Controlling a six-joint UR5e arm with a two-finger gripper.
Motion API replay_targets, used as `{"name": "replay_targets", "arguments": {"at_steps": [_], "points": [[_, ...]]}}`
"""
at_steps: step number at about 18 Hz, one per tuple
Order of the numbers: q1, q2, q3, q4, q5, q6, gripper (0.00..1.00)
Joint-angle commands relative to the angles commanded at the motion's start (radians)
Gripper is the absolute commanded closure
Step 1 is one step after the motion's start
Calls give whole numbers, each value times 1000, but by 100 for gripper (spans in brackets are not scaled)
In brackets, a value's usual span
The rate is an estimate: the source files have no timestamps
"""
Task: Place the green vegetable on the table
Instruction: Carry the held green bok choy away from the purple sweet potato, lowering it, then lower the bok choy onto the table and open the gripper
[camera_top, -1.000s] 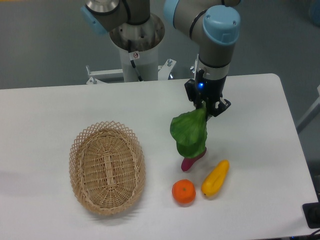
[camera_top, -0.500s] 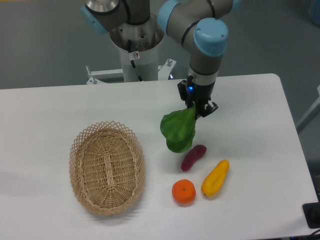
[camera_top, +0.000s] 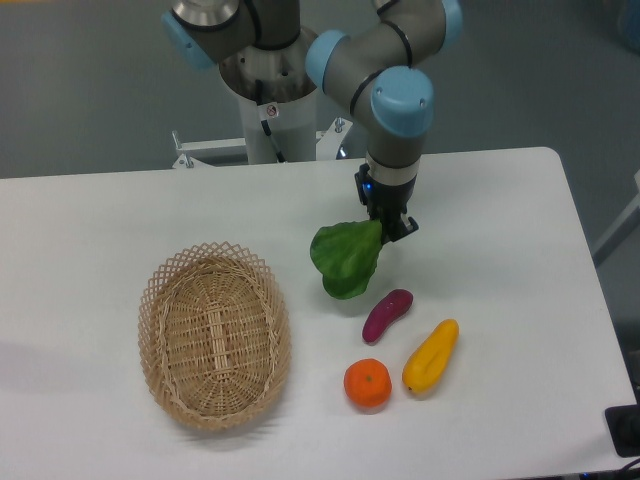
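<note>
If you look at the front of the table (camera_top: 500, 200), you see an orange (camera_top: 367, 384) and a yellow fruit (camera_top: 431, 356) close together. Off to the left sits an oval woven basket (camera_top: 214, 336). Just behind the orange lies a small purple piece (camera_top: 387, 314). Past that, the green vegetable (camera_top: 346, 259) hangs in the air over the white top, its leaves pointing down and left. Your gripper (camera_top: 384, 224) is closed on its top end. Behind it the arm rises to a gray post (camera_top: 270, 95).
</note>
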Motion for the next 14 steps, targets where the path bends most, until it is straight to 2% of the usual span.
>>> {"name": "replay_targets", "arguments": {"at_steps": [4,7,8,9,11,14], "points": [[3,-5,-14,20,8,-5,57],[3,-5,-11,23,8,-17,29],[5,-3,-8,25,9,-18,9],[9,1,-2,26,8,-20,0],[11,8,27,29,9,-40,0],[11,14,109,9,0,-98,0]]}}
